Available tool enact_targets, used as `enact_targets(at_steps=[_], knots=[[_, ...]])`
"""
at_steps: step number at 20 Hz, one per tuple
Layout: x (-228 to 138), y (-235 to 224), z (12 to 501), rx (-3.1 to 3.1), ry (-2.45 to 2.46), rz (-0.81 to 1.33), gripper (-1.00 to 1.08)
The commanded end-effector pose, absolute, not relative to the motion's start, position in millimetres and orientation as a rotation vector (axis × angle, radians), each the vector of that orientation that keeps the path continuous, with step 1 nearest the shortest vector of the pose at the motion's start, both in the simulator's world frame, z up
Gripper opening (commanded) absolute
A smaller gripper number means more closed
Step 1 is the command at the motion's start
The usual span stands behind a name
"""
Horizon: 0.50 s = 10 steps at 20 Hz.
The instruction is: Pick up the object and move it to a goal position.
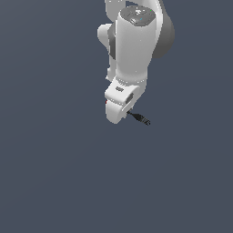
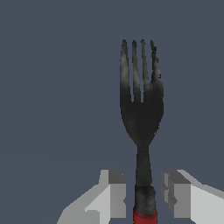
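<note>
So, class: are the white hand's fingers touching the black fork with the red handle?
Apart. The wrist view shows the black, red-handled fork between the white hand's fingers, background visible on each side.

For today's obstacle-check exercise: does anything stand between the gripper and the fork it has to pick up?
Nothing visible does. In the wrist view the fork lies directly between the two fingers of the gripper, handle end toward the wrist, with small gaps either side. No other object appears on the grey surface.

Even, flat simulator light; uniform slate-grey background, no cast shadows. Soft highlight on white glossy arm casing (image 1: 132, 45). Renders coarse, edges pixelated.
</note>
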State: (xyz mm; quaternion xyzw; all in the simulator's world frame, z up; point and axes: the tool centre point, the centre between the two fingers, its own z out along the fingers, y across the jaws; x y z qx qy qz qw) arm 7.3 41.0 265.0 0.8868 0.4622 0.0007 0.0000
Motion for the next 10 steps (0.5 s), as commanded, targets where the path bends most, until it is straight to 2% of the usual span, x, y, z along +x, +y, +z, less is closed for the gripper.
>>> enact_targets(at_steps=[1, 10], knots=[[10, 46, 279, 2.787, 1.450, 0.000, -1.00], [15, 52, 297, 2.788, 1.449, 0.000, -1.00]])
